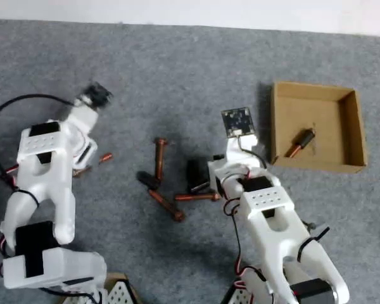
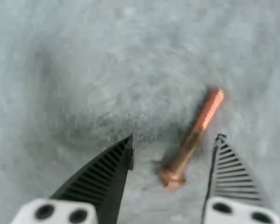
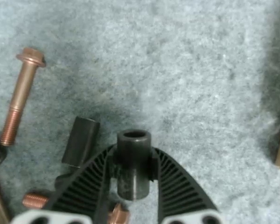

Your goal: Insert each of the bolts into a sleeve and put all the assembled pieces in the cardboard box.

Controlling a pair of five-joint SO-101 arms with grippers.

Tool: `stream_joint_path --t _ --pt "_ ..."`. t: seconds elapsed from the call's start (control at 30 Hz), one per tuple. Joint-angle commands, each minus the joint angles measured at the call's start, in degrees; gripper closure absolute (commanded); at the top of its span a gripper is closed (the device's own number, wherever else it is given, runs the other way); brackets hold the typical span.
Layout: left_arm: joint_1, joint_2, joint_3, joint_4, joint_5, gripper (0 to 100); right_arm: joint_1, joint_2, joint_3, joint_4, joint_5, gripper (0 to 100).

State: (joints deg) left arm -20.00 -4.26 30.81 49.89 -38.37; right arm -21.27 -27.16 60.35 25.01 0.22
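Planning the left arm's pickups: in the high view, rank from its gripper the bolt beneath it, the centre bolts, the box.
1. Bolt, at the left gripper.
2. Centre bolts, mid-table.
3. Box, far right.

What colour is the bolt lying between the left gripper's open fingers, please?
Copper-coloured. The bolt shows best in the left wrist view.

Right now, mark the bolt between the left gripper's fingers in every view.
High view: the bolt pokes out beside the left arm, at centre left.
Left wrist view: it lies between the fingers of the open left gripper.
Right wrist view: not in it.
Shared landmark: the grey felt under it.
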Motion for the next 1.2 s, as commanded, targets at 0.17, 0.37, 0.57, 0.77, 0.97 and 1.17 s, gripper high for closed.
stream_joint_path --t 0.17,0.37,0.57,0.77,0.97,1.17 --pt "3.21 -2.68 0.4 10.99 66.46 73 -0.13 -1.63 -0.57 -1.71 3.08 99.4" --pt "5.85 -2.68 -1.71 20.84 79.74 73 -0.13 -1.63 -0.57 -1.71 3.34 99.4" --pt "5.85 -2.59 -1.45 16.53 89.58 73 -0.13 -1.63 -0.48 -1.71 3.43 99.4" --pt "3.12 -2.51 -1.45 8.79 94.86 73 -0.13 -1.63 -0.48 -1.71 3.43 99.4" --pt "3.12 -2.42 -1.27 8.7 97.67 73 -0.13 -1.63 -0.48 -1.71 3.43 99.4" --pt "1.89 -2.42 1.89 1.93 101.19 73 -0.13 -1.63 -0.48 -1.71 3.43 99.4"
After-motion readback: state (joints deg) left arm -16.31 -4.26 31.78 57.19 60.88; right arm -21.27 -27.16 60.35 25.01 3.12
